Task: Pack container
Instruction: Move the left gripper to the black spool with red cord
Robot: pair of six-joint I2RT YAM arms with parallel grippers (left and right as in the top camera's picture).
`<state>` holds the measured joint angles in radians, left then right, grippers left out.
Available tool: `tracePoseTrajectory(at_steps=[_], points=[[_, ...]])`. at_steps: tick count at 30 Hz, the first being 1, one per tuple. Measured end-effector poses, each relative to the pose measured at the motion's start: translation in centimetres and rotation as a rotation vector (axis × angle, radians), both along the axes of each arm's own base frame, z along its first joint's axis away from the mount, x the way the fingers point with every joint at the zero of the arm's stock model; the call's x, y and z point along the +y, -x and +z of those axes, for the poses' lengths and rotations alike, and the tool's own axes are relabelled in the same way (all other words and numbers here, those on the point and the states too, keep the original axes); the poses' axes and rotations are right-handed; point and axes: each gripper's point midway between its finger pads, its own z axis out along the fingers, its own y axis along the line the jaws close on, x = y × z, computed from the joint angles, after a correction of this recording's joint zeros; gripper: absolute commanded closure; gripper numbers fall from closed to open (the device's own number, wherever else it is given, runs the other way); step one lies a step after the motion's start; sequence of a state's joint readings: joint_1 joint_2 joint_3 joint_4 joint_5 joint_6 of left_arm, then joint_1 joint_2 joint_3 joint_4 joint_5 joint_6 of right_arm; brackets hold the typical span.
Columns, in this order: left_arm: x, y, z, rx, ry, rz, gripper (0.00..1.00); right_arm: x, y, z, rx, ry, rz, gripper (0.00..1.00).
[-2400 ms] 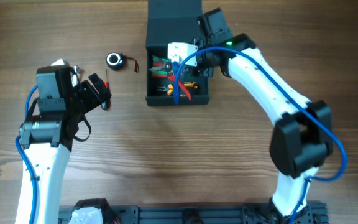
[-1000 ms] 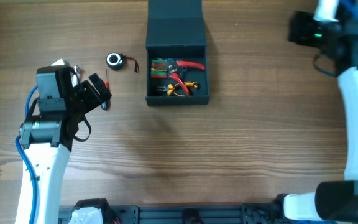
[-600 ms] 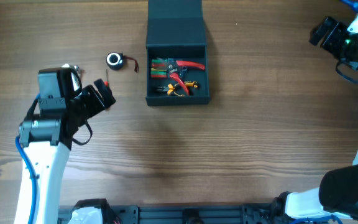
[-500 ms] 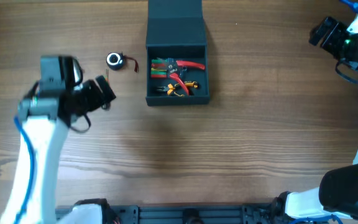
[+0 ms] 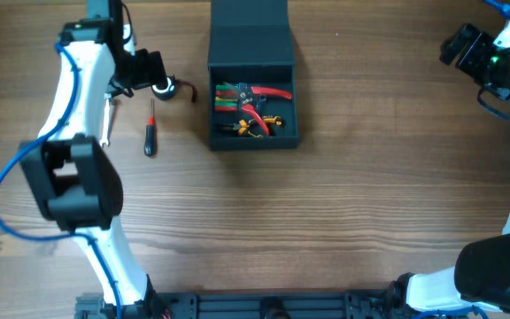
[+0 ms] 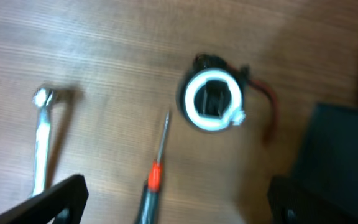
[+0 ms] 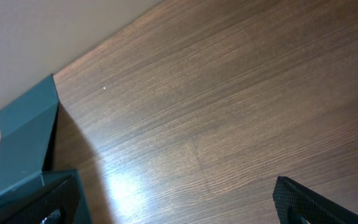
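The dark teal-grey container (image 5: 253, 135) stands at the back middle of the table, its flap lid (image 5: 248, 31) folded open behind it. Red pliers (image 5: 268, 92) and other small tools lie inside. My left gripper (image 5: 151, 71) hovers open at the back left, over a white ring with a red wire (image 5: 162, 86). The left wrist view shows that ring (image 6: 212, 99), a red-necked screwdriver (image 6: 156, 177) and a silver wrench (image 6: 41, 140) below my open left gripper (image 6: 176, 204), with nothing held. My right gripper (image 5: 461, 44) stands open and unloaded at the far right, its wrist view catching the lid (image 7: 23, 134).
The screwdriver (image 5: 150, 133) lies left of the container on the wooden table (image 5: 326, 204). The left arm (image 5: 73, 106) reaches up along the left side. A dark rail (image 5: 264, 306) runs along the front edge.
My left arm swung from the front left up to the back left, over the white ring, uncovering the screwdriver. The right arm drew back to the far right and stays there.
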<state>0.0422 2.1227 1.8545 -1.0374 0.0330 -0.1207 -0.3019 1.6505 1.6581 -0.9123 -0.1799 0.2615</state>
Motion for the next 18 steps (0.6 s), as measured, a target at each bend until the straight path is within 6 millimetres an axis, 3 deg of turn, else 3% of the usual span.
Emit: tracePoseTrajectory(at_steps=[2, 6, 9, 18], points=[[-0.5, -1.4, -1.4, -0.023, -0.028, -0.064, 0.05, 0.0, 0.0, 0.0, 0.0, 0.0, 0.0, 0.0], [-2.2, -3.3, -1.1, -0.098, -0.119, -0.211, 0.06, 0.0, 0.0, 0.0, 0.0, 0.0, 0.0, 0.0], [-3.0, -3.5, -1.2, -0.099, -0.196, -0.289, 0.08, 0.0, 0.0, 0.0, 0.0, 0.0, 0.0, 0.0], [-1.1, -3.2, -4.4, -0.024, -0.22, -0.245, 0.09, 0.0, 0.0, 0.0, 0.0, 0.0, 0.0, 0.0]])
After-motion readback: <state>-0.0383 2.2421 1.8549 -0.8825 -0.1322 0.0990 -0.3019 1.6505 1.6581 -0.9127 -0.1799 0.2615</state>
